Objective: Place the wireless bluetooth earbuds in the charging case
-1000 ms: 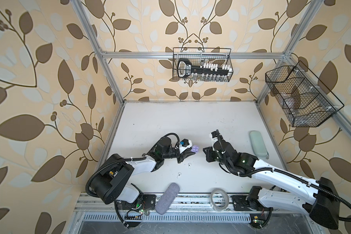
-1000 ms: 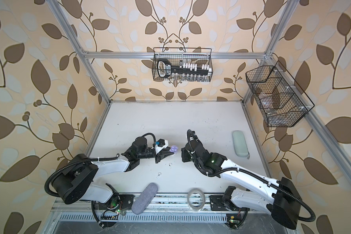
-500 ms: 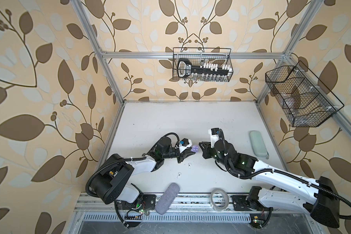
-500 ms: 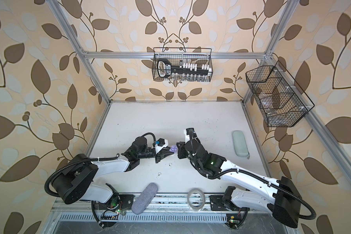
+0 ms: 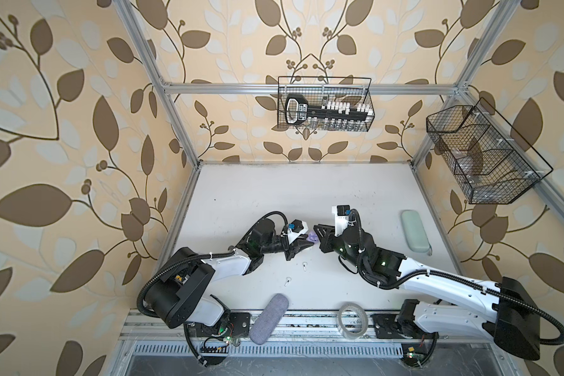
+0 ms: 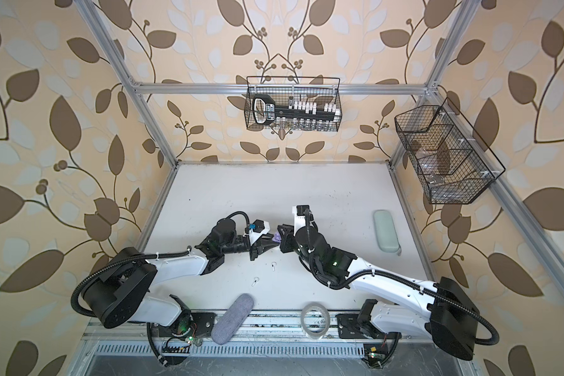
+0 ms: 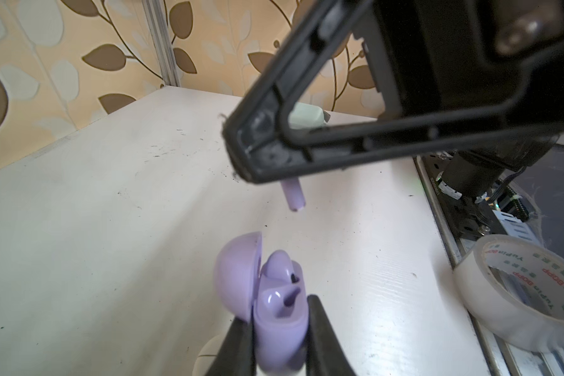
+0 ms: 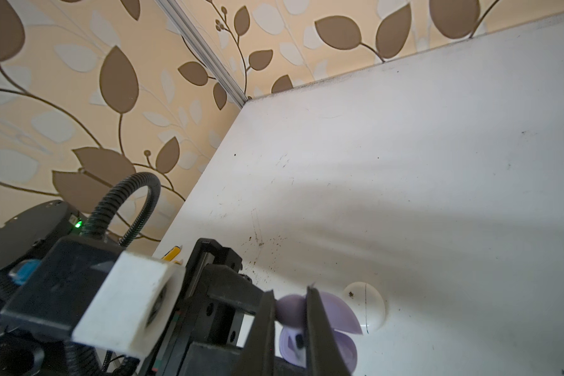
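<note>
The open lilac charging case (image 7: 269, 304) is clamped in the left end effector (image 7: 275, 309). A lilac earbud (image 7: 293, 195) is pinched by the right end effector (image 8: 290, 304), held near the case's opening without touching it.

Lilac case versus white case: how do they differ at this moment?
The lilac case is open, lid swung back; the white case is closed. The lilac case is clamped in the left gripper; the white case lies ungripped on the table. Both are small, rounded, glossy shells.
</note>
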{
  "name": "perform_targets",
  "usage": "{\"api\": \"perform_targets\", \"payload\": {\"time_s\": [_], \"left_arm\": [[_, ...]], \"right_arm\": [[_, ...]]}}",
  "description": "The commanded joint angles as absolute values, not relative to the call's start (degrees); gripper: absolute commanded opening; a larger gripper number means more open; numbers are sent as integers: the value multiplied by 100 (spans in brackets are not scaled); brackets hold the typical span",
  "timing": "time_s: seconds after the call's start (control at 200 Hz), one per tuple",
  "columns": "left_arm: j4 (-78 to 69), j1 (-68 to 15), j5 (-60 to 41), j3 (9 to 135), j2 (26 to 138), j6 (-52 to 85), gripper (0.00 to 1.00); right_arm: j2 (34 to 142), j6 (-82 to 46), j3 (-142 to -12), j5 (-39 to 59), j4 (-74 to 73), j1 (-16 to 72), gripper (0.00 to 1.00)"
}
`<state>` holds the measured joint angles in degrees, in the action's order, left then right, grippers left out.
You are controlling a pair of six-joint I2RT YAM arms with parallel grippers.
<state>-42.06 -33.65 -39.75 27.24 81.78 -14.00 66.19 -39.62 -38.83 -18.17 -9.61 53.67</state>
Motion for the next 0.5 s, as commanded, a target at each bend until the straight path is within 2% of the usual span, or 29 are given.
{"api": "perform_targets", "payload": {"time_s": [0.0, 0.495], "left_arm": [[-4539, -3298, -3894, 2892, 7967, -1276, 0], [-4649, -3251, -3858, 2880, 7963, -1138, 0]], "right_arm": [[6702, -4017, -3789, -1769, -1280, 5379, 12], [6863, -4112, -3519, -1745, -1678, 5320, 12]]}}
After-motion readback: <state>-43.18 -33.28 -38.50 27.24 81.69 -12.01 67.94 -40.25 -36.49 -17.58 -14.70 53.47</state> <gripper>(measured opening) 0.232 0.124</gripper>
